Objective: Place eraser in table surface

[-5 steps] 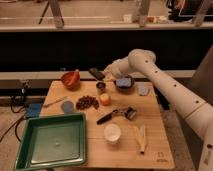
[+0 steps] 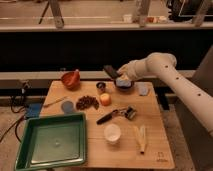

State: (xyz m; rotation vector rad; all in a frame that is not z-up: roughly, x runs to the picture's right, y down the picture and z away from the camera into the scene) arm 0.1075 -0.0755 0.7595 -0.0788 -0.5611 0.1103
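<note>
Near left, the tray is seen overlapping the table. Further right, the eraser is held tilted above the far edge (not yet set down). It is pinched by the gripper, which is moving high above the table, the arm reaching in from the right.

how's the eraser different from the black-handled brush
The eraser is a short flat block, while the brush is long, with a thin handle and a wider head. The eraser is held up, tilted, by the gripper above the rear edge of the table surface, whereas the brush lies flat near the table's middle. Both are dark.
</note>
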